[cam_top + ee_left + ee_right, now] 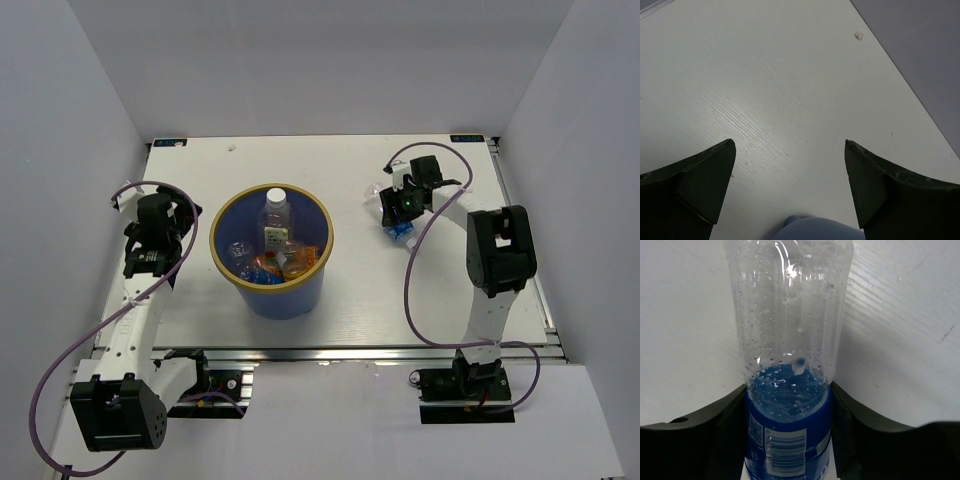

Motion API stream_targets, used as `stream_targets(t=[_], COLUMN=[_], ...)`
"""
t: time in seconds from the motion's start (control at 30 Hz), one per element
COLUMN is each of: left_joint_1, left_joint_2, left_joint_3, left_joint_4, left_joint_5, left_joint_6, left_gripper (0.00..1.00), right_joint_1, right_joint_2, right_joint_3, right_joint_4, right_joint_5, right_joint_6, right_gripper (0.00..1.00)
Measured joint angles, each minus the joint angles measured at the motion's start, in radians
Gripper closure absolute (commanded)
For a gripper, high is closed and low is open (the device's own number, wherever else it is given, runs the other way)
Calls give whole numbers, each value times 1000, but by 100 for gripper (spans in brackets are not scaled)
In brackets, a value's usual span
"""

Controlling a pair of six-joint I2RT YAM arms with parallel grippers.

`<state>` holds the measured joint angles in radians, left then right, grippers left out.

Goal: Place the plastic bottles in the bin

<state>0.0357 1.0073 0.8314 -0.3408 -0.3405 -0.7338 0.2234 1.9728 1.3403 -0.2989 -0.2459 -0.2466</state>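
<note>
Gripping: right gripper (787, 396) clamped across blue-label bottle (787, 315) at its waist, for lifting.
Left gripper (790, 150): jaws wide, empty, parked aside.
Blue bin (285, 300): destination, bottles (275, 225) inside.

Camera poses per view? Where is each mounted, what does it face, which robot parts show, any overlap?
Top external: above and behind the bases, looking down on the table and bin; left arm and right arm show.
Left wrist: faces bare table; open left gripper shows.
Right wrist: faces the blue-label bottle lying on the table; right gripper closed on its label.
Shared: top and right wrist both see that bottle and gripper.
</note>
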Motion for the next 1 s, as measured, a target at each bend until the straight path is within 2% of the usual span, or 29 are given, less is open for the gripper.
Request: stream_targets(t=[0.03,0.07,0.2,0.4,0.5,0.63,0.77,1.0], left_joint_1=[0,0,0,0,0,0,0,0], left_joint_2=[0,0,-6,-34,-44,-47,-48,-52], left_joint_3=[0,0,0,0,0,0,0,0], left_joint_4=[0,0,-7,-11,-10,-10,-10,-11], left_joint_5=[0,-1,-3,-3,-3,3,11,9], left_joint_6=[0,0,0,0,0,0,0,0], left_gripper=[2,2,2,2,2,2,2,2], right_joint_1=[2,2,2,10,41,235,475,638], right_joint_2=[-8,-13,-105,-343,-472,-586,-592,-459], right_joint_3=[5,6,6,34,64,128,219,407], right_joint_4=[0,1,-1,4,18,20,-9,-97], right_joint_5=[-13,-24,-100,-250,-336,-359,-380,-331], right_joint_6=[5,3,26,64,69,-9,-105,-211], right_gripper=[72,77,79,76,69,65,60,46])
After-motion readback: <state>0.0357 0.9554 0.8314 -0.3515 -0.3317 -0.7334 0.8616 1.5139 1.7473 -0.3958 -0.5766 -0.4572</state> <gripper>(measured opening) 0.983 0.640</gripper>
